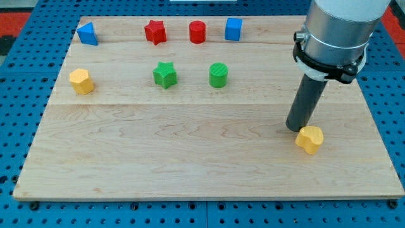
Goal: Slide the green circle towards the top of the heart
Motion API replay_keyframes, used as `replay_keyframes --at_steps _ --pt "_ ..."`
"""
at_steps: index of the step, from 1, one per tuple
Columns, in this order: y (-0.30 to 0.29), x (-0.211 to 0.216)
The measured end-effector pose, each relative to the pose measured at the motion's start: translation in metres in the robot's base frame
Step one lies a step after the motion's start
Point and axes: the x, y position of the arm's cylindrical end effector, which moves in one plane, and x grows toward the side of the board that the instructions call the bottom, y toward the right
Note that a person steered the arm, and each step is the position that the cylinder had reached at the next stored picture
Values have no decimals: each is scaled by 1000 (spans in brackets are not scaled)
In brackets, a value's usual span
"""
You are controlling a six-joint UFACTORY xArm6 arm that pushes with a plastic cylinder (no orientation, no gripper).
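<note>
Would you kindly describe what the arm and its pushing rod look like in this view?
The arm's last segment is a wide, smooth silver-grey cylinder. A black clamp ring circles its lower edge. Below it hangs a straight dark grey rod, narrower and matte, ending at my tip. No cables or markings show.

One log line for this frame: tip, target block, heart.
my tip: beside yellow heart, its upper left | green circle: far left of tip, untouched | move: not started

Green circle [218, 75], yellow heart [310, 139], pale wooden board [190, 158].
</note>
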Motion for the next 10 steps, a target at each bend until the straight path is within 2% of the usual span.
replay_keyframes --at_steps 1,2,3,4,5,6,7,9,10 --pt "2 -90" --pt "-32 -179" --pt "-121 -202" --pt "-147 -131" --pt "-137 -109" --pt "-154 -83" --pt "-133 -69" --pt "-50 -53" --pt "-43 -92"
